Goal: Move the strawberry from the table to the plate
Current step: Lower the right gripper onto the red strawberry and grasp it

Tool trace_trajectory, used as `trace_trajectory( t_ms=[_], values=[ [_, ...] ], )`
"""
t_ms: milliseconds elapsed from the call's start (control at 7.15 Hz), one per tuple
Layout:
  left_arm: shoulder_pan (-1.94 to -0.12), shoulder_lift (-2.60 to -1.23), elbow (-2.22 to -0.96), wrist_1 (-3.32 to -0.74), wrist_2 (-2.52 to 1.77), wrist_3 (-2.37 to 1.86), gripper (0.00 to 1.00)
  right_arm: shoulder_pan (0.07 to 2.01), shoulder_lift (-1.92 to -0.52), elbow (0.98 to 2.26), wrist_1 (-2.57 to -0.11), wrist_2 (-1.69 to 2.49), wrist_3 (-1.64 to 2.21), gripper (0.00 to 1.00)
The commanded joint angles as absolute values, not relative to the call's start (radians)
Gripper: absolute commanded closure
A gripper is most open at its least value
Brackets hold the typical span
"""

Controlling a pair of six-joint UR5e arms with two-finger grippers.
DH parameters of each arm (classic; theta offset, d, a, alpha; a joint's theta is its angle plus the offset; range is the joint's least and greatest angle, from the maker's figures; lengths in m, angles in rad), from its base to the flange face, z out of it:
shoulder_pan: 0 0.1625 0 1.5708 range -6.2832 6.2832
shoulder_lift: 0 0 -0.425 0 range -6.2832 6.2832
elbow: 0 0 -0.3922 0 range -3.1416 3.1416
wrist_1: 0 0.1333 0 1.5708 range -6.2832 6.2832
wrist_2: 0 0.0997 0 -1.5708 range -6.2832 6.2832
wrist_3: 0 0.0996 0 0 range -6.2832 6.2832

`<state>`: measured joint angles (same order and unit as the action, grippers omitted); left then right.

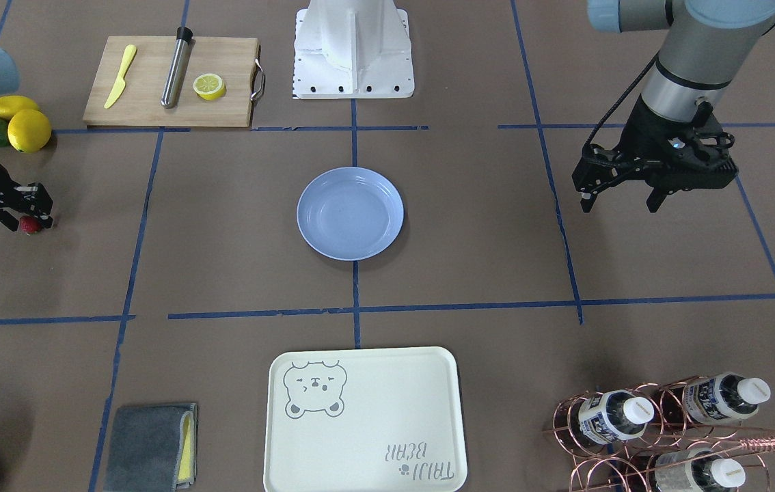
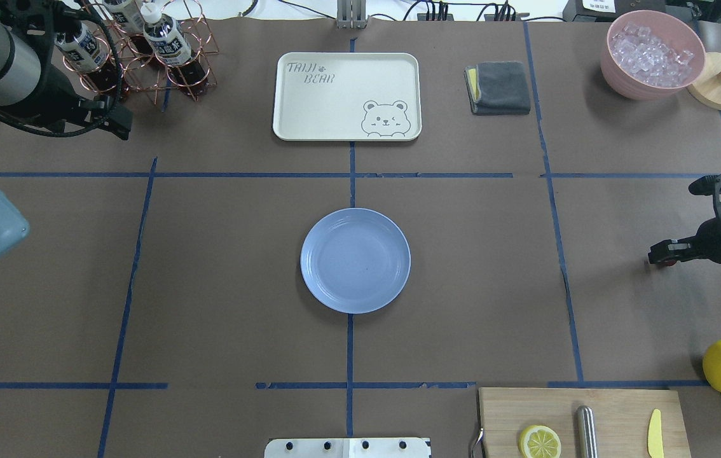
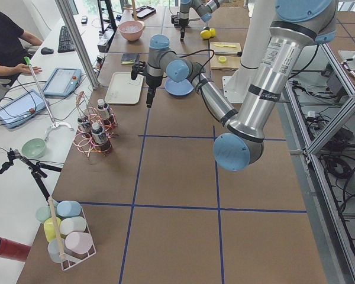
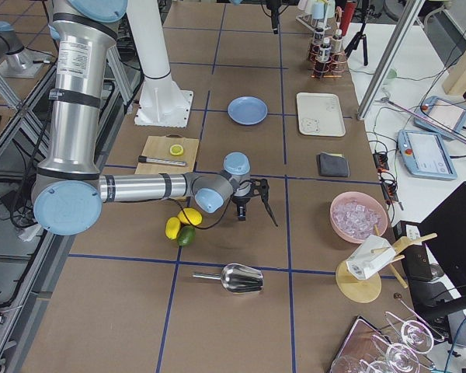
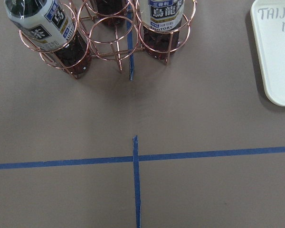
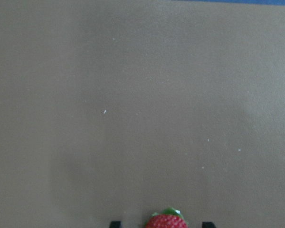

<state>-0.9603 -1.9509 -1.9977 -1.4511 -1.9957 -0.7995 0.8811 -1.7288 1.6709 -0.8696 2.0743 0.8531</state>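
Note:
The strawberry (image 1: 30,224) is a tiny red berry lying on the brown paper table (image 1: 223,239) at the left edge of the front-facing view. My right gripper (image 1: 26,217) is low over it and open. In the right wrist view its two fingertips stand on either side of the strawberry (image 6: 166,221), with a gap on each side. The pale blue plate (image 1: 350,213) sits bare at the table's centre, also seen from overhead as the plate (image 2: 355,261), well away from the berry. My left gripper (image 1: 623,199) hangs open and holds nothing above the table on the far side of the plate.
A cutting board (image 1: 170,82) carries a lemon half (image 1: 210,86), a yellow knife and a steel rod. Two lemons (image 1: 26,126) and a green fruit lie just behind the right gripper. A bear tray (image 1: 363,420), a grey cloth (image 1: 150,445) and a copper bottle rack (image 1: 661,430) line the operators' edge.

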Motion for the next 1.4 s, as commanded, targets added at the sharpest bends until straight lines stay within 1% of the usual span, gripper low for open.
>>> trace_trajectory(
  t_ms=[0,140,280,420,559,699,839,979,1119,1259],
  values=[
    [-0.962,-1.95,-1.999,-1.451,-1.996,-0.801,0.0,0.879,-1.732,1.672,-0.871,2.075,0.853,0.41],
    [-0.968,-1.95,-1.999,-1.451,-1.996,-0.801,0.0,0.877,-1.732,1.672,-0.871,2.075,0.853,0.5],
    [-0.968,-1.95,-1.999,-1.451,-1.997,-0.801,0.0,0.879,-1.733,1.671,-0.873,2.074,0.85,0.83],
    [-0.968,-1.95,-2.005,-1.45,-1.997,-0.802,0.0,0.879,-1.744,1.672,-0.871,2.066,0.838,1.0],
    [-0.972,-1.948,-2.003,-1.45,-1.997,-0.801,0.0,0.879,-1.74,1.686,-0.871,2.066,0.838,1.0],
    [-0.976,-1.947,-2.002,-1.45,-1.997,-0.799,0.0,0.88,-1.732,1.727,-0.876,2.08,0.839,1.0],
    [-1.003,-1.947,-1.999,-1.448,-1.997,-0.769,0.0,0.882,-1.711,1.796,-0.962,2.085,0.842,1.0],
    [-1.038,-1.916,-1.999,-1.447,-1.997,-0.696,0.0,0.884,-1.615,1.866,-1.138,2.085,0.848,1.0],
    [-1.081,-1.902,-1.996,-1.445,-1.997,-0.601,0.0,0.882,-1.436,1.893,-1.354,2.085,0.857,1.0],
    [-1.121,-1.869,-1.994,-1.445,-1.997,-0.497,0.0,0.84,-1.257,1.885,-1.54,2.08,0.888,1.0]
  ],
)
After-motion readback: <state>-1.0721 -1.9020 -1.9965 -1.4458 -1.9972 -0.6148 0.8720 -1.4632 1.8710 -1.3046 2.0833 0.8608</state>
